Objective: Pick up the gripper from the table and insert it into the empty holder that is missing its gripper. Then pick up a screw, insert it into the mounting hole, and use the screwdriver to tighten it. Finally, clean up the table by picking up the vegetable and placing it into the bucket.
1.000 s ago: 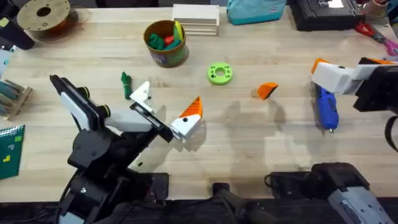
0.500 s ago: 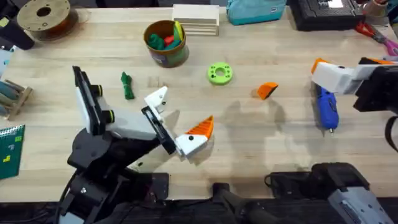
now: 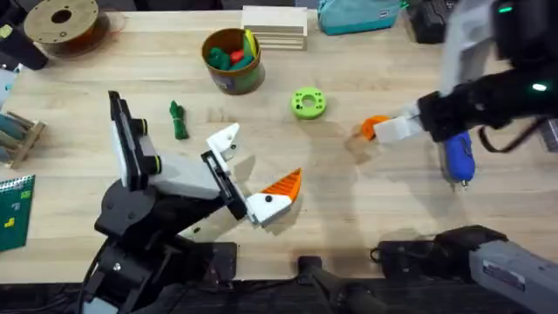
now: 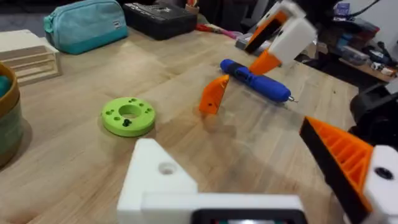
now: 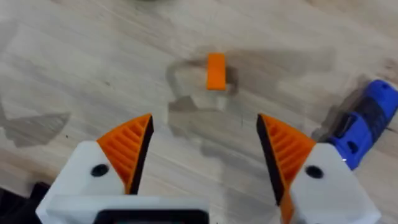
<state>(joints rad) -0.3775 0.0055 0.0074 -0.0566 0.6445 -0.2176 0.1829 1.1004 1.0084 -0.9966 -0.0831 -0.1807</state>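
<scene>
Red, green and yellow toys inside the bucket (image 3: 233, 59). On the tabletop (image 3: 366, 218): the gripper (image 5: 216, 70), free, just ahead of the spread right claw (image 5: 205, 155), beside the screwdriver (image 3: 458, 155). Long axis pointing away from that claw. Left claw (image 3: 253, 170) spread, one holder (image 4: 155, 180) bare.

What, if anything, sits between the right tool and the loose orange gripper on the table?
Nothing visible. In the right wrist view the right tool is open, and the orange gripper lies ahead of the gap with bare table between. The blue screwdriver lies off to one side, outside the fingers.
</scene>
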